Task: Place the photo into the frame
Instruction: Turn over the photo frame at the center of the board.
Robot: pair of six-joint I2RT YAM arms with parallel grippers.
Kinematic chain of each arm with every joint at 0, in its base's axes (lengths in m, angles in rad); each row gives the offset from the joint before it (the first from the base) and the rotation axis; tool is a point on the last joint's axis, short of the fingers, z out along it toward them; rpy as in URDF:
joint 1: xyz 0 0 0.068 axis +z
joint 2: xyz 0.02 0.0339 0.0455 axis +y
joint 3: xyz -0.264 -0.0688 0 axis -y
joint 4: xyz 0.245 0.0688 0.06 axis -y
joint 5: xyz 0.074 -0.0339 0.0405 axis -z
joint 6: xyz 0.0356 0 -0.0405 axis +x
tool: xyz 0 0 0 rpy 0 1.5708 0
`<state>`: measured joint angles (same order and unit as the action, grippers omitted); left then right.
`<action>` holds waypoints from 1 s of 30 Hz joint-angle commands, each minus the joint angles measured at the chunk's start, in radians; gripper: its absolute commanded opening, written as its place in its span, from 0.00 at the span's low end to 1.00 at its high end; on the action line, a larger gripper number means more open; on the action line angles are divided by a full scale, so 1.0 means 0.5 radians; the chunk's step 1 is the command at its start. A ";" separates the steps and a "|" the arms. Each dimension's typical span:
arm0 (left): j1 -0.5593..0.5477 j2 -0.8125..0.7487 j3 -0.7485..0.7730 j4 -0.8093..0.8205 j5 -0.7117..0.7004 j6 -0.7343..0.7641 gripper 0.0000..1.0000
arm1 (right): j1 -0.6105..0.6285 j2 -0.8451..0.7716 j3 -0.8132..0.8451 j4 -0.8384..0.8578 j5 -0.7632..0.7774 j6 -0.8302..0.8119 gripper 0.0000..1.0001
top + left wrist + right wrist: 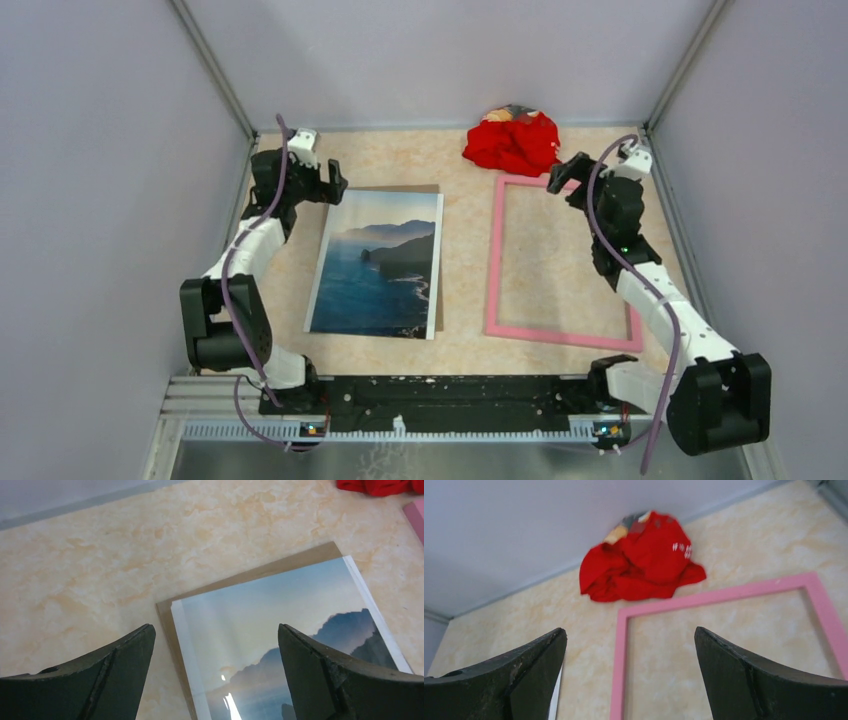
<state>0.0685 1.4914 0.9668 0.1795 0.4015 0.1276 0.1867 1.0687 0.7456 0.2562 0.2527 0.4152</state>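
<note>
Two grippers are in front of me, and both stand with their fingers spread wide and nothing between them. My left gripper (336, 184) hovers at the far left corner of the large rectangular print of blue sea, dark coastal cliffs and pale sky (378, 262). Its wrist view looks down between the dark fingers (125, 665) onto the white-edged far end of that photo.

The photo lies flat and picture side up on the marbled beige table (462, 250), left of centre. It rests on a plain brown backing board (400, 188), which peeks out beyond the photo's far edge and along its right side.

The thin pink rectangular frame (495, 255) lies flat just to the right of the photo, apart from it, with bare table showing through its opening. My right gripper (562, 172) hangs over the frame's far edge. From its wrist camera I see the frame's far side between the fingers (744, 675).

A crumpled red cloth heap (513, 140) sits at the back of the table by the rear wall, near the frame's far left corner and touching its far side.
</note>
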 commanded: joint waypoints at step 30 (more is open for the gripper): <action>0.020 -0.049 0.412 -1.167 0.334 -0.051 0.99 | 0.868 1.525 0.761 -1.166 0.300 0.360 0.50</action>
<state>0.0772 1.5028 1.1408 -0.3889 0.5266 0.0994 0.6121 1.8050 1.0916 -0.3344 0.3954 0.5850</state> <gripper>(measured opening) 0.987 0.586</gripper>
